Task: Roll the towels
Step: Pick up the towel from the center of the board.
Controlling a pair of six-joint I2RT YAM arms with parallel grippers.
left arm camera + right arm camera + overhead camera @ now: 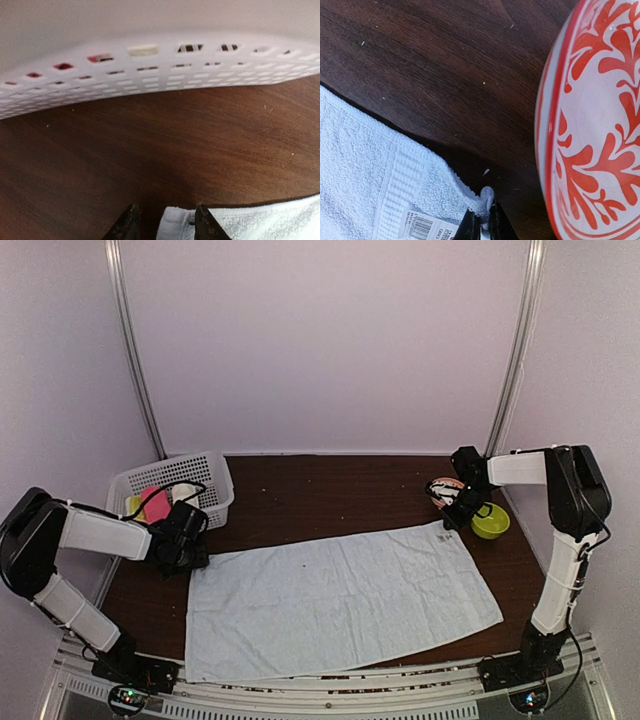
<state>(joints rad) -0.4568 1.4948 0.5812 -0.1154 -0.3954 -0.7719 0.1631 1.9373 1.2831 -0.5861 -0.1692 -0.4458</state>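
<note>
A pale blue towel (340,595) lies spread flat across the dark wooden table, long side left to right. My left gripper (185,555) sits low at its far left corner. In the left wrist view its jaws (166,225) stand apart, with the towel's corner (177,222) between them, against the right finger. My right gripper (455,515) is at the far right corner. The right wrist view shows it (482,225) shut on the tip of the towel (370,165), beside a printed label (422,227).
A white slotted basket (175,485) stands at the back left, just beyond the left gripper, with pink (155,502) and yellow (135,505) cloth pieces inside. A red-patterned bowl (600,125) sits close to the right gripper, with a green bowl (490,521) beside it.
</note>
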